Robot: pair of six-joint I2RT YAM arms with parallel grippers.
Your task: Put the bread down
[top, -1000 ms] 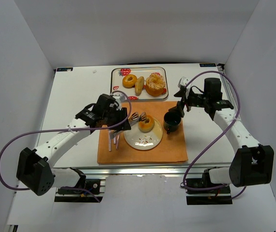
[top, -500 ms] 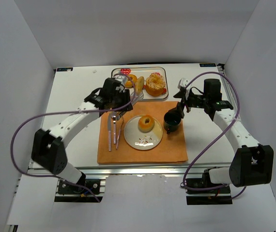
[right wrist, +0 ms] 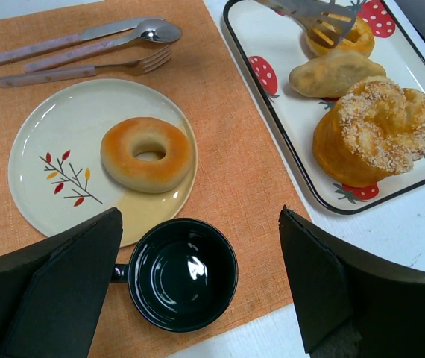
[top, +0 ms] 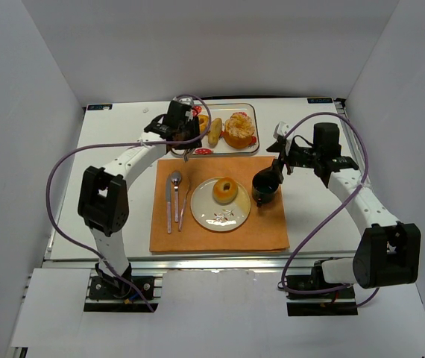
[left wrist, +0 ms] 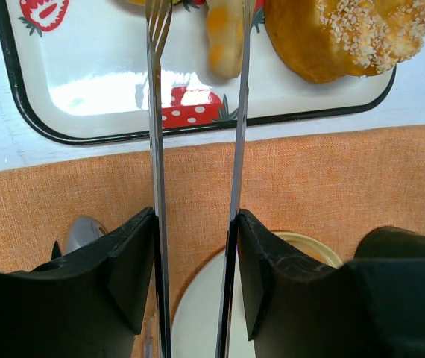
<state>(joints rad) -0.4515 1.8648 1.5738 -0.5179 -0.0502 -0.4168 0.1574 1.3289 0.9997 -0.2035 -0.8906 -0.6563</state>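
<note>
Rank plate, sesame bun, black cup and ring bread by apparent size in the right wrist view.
Plate; then sesame bun and black cup, too alike to rank; ring bread smallest.

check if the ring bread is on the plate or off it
On it: the ring bread lies flat on the cream plate, close to its rim, with nothing holding it.

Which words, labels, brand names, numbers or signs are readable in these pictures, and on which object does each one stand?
No text can be read anywhere.
Two dark stickers at the far corners of the table: too small to read.
On the tray: only strawberry pictures, no words.
On the plate: only a branch drawing, no words.
</note>
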